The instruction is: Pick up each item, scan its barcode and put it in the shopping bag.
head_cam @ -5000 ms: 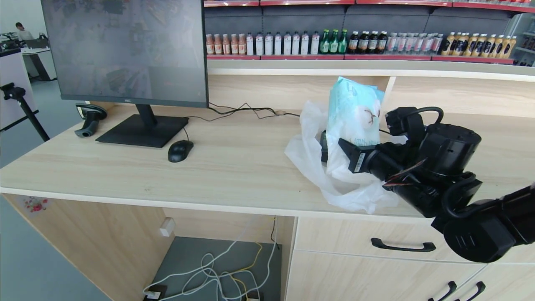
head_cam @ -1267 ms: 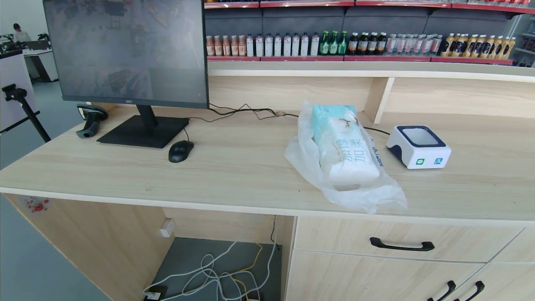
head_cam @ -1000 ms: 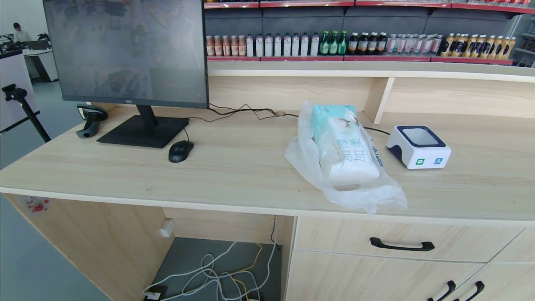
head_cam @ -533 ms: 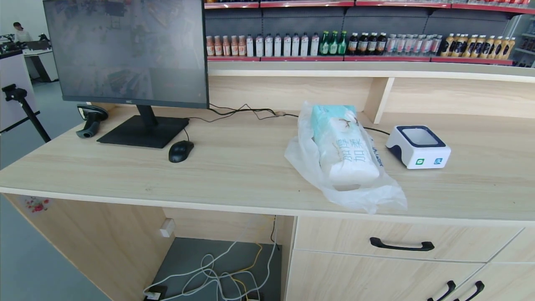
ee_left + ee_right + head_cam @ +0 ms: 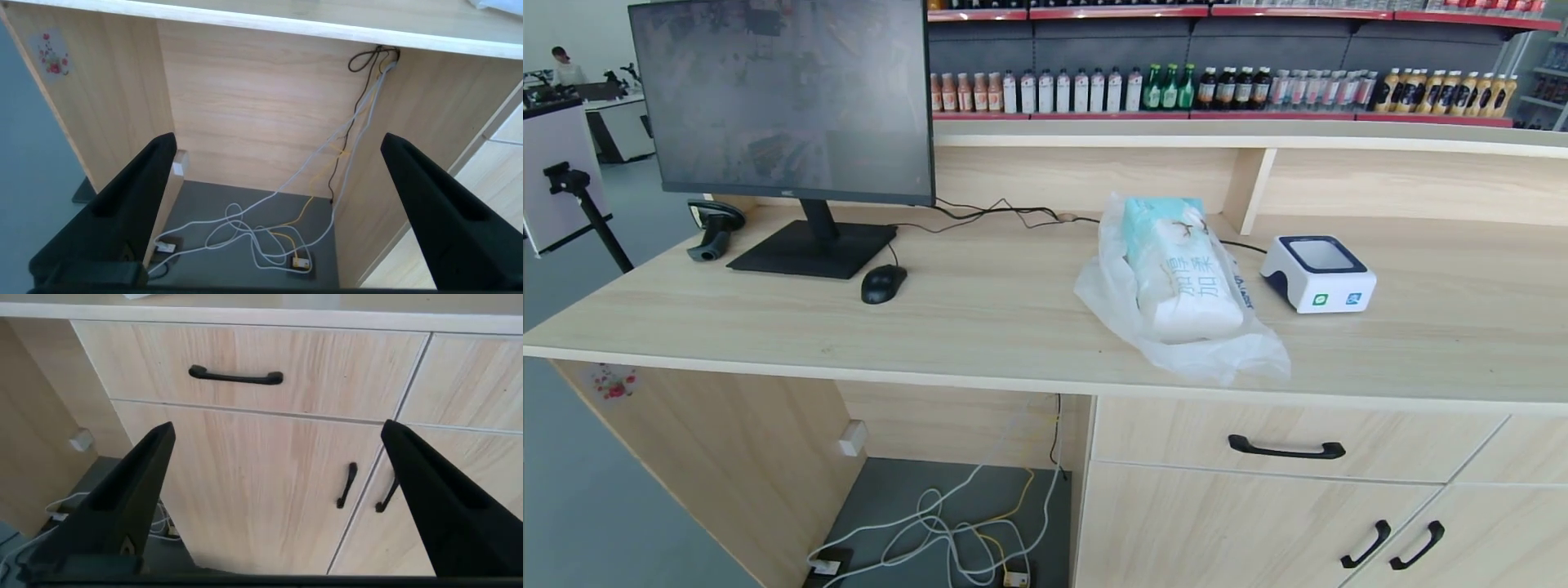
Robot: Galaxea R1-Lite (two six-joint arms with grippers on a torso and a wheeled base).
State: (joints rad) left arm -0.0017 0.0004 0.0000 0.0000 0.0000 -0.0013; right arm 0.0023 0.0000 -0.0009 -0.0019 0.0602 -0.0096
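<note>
1. Left claw (image 5: 278, 220) is spread wide and empty, low before the open space under the light wooden counter (image 5: 261, 106); right claw (image 5: 274, 506), equally wide and empty, faces its drawer fronts (image 5: 327, 367).
2. One teal-and-white soft pack (image 5: 1183, 278) lies on the counter inside one translucent white plastic shopping bag (image 5: 1107, 290).
3. Its long axis runs from the front edge to the back, teal end rearward.
4. One white box scanner with a dark top (image 5: 1319, 273) sits just beside the bag, on the robot's right.
</note>
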